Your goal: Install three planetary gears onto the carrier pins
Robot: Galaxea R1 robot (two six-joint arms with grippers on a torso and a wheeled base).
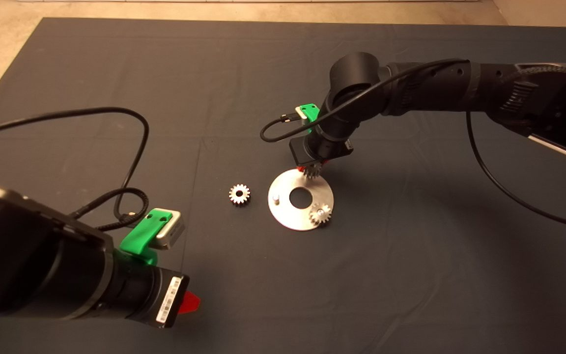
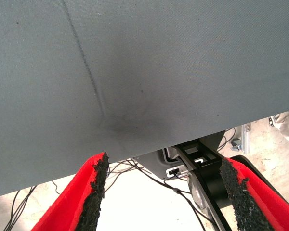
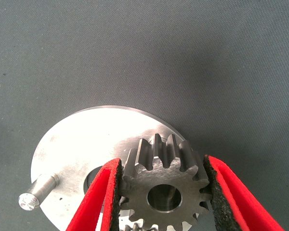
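Gripping a gear (image 3: pixel 166 192) by its toothed rim, the right gripper (image 3: pixel 163 195) hovers over the disc (image 1: pixel 283 216); stiff, slippery steel.

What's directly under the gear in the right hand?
The right hand holds a gear flat over the carrier disc. Something metallic shows through its centre hole; whether that is a pin is hidden. One bare pin stands apart.

no legible text anywhere, white barcode sticker (image 1: pixel 167 299) on left arm wrist housing, print unreadable, second small sticker (image 1: pixel 348 144) on right wrist, unreadable
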